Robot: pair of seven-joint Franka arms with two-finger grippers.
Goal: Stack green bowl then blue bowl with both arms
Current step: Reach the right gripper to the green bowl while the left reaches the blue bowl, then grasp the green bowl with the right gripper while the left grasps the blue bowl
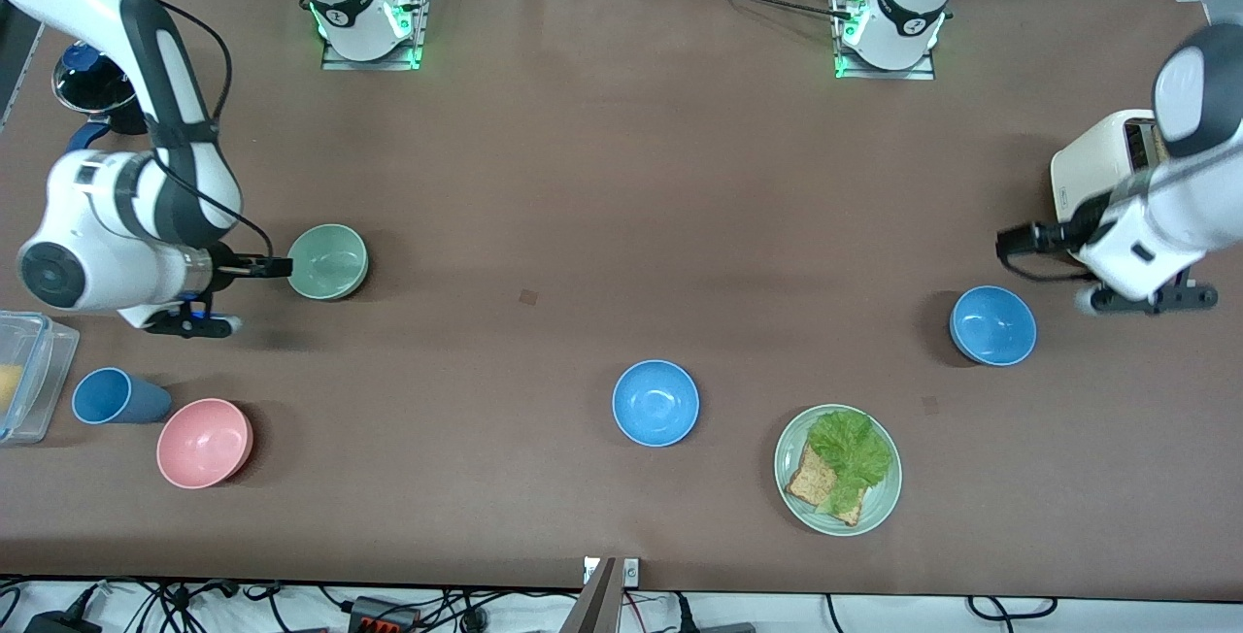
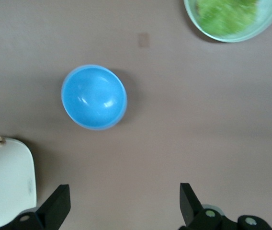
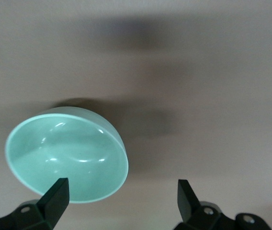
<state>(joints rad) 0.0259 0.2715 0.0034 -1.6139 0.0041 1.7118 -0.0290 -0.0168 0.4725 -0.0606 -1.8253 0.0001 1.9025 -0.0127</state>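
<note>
The pale green bowl (image 1: 328, 262) stands upright toward the right arm's end of the table. My right gripper (image 1: 277, 268) is open just beside its rim. In the right wrist view the green bowl (image 3: 66, 153) lies partly in front of one finger of the right gripper (image 3: 121, 194), and nothing is held. One blue bowl (image 1: 992, 324) stands toward the left arm's end. A second blue bowl (image 1: 655, 403) stands near the middle, nearer the front camera. My left gripper (image 1: 1012, 243) is open and empty above the table beside the first blue bowl (image 2: 94, 97), as the left wrist view (image 2: 125, 196) shows.
A cream toaster (image 1: 1102, 167) stands beside the left gripper. A green plate (image 1: 837, 468) holds lettuce and bread. A pink bowl (image 1: 205, 442), a blue cup (image 1: 118, 397) and a clear container (image 1: 24, 376) sit near the right arm's end, with a dark saucepan (image 1: 92, 80) farther back.
</note>
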